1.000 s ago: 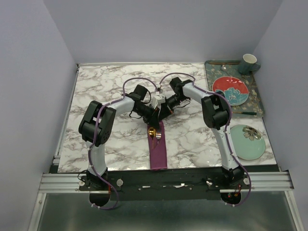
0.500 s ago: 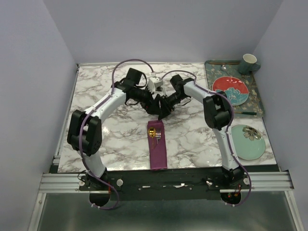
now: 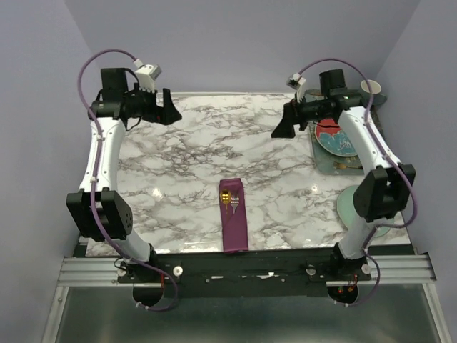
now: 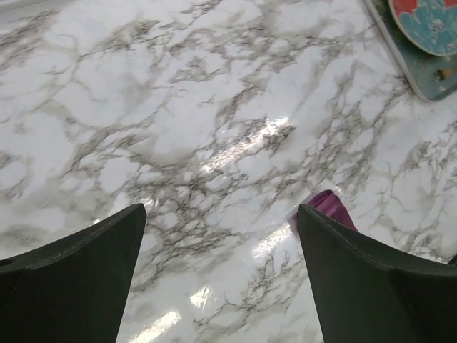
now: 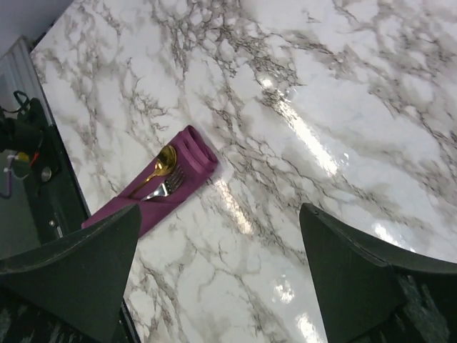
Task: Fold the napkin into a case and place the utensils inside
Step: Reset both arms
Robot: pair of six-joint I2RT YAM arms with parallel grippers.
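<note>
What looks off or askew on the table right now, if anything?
Nothing stands out. The case lies flat and fairly straight, with the spoon and fork heads showing side by side at its far end. The left gripper and right gripper are open and empty.

A robot lab cell staged as a dining table: plain lilac panels (image 3: 235, 43) box in a marble-print worktop (image 3: 186, 150), the cabled left arm (image 3: 100, 157) and right arm (image 3: 371, 150) rise from an aluminium rail (image 3: 93, 270), and a painted plate (image 3: 331, 137) sits on a tray (image 3: 325, 164)
</note>
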